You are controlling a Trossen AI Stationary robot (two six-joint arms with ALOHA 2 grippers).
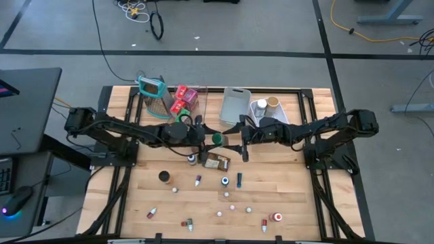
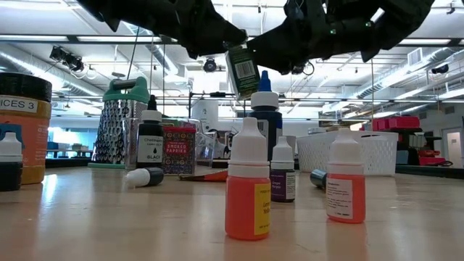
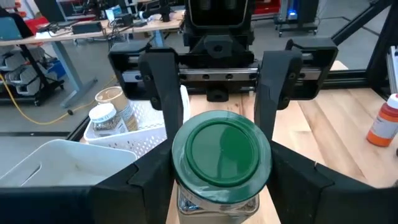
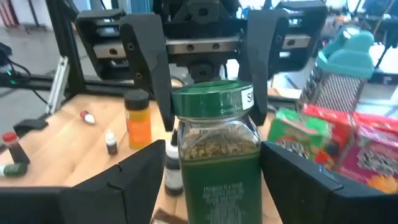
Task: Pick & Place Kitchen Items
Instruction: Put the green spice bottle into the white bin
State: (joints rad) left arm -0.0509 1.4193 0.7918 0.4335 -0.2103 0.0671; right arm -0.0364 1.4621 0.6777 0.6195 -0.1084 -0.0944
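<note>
A glass spice jar (image 1: 217, 139) with a green lid hangs above the middle of the table, between my two grippers, which face each other. My left gripper (image 1: 207, 137) comes from the table's left and is shut on the jar. My right gripper (image 1: 234, 140) comes from the right and is open. Its fingers (image 4: 140, 177) stand on either side of the jar's glass body (image 4: 217, 155), and a narrow gap shows on one side. Several small dropper bottles (image 1: 225, 181) lie and stand on the near half of the table. My left gripper pinches the jar by the sides of its green lid (image 4: 180, 102), one finger (image 4: 149, 74) on each side. The fingers come nearly level from the table's left. The jar hangs upright, a little tilted, its glass body below the fingers and clear of the table.
A brown packet (image 1: 217, 161) lies under the jar. At the far edge stand a teal-framed grater (image 1: 152, 91), a clear bin (image 1: 196, 91) with red packets, a grey bin (image 1: 235, 105) and a white basket (image 1: 281, 115) holding jars. An orange bottle (image 2: 247, 181) stands near the front.
</note>
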